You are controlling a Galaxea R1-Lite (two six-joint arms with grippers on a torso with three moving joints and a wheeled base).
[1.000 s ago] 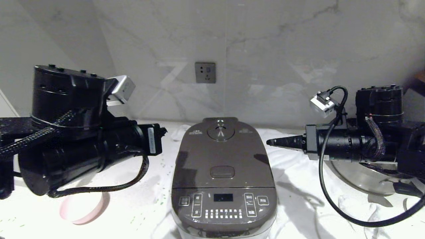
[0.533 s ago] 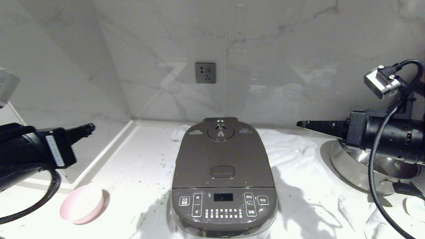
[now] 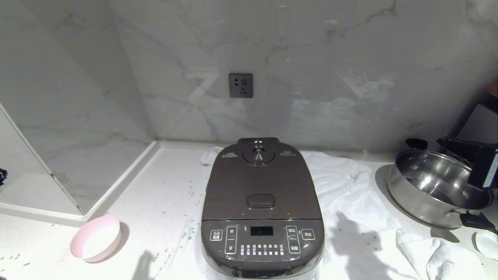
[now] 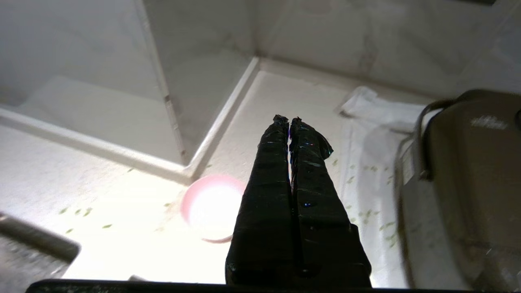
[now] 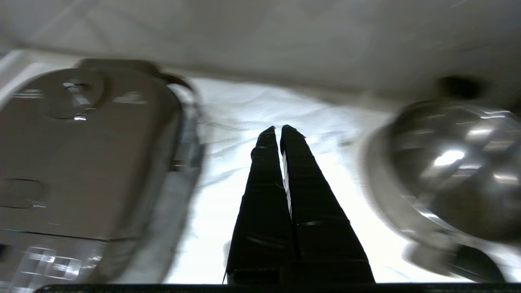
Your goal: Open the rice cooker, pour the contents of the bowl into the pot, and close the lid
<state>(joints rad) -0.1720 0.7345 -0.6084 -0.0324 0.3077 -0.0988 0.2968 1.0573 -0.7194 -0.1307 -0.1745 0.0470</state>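
The rice cooker (image 3: 262, 210) stands mid-counter with the lid (image 3: 260, 179) down, so the pot is hidden. To its left sits the pink bowl (image 3: 96, 243); its inside shows plain white, and the contents of the bowl do not show. In the left wrist view my left gripper (image 4: 288, 119) is shut and empty, above the counter between the bowl (image 4: 205, 207) and the cooker (image 4: 468, 183). My right gripper (image 5: 276, 128) is also shut and empty. It hangs over the white cloth between the cooker (image 5: 81, 150) and a steel pan.
A shiny steel pan (image 3: 435, 186) with black handles sits at the right beside a white cloth (image 3: 350, 186), with my right arm (image 3: 482, 165) over its far edge. Green bits (image 4: 366, 213) lie scattered on the counter. A raised ledge (image 3: 116, 186) borders the left. A wall socket (image 3: 240, 85) is behind.
Both arms have pulled back from beside the cooker toward the sides: the left has almost left the head view, the right is at its right edge. Cooker and bowl stayed put.
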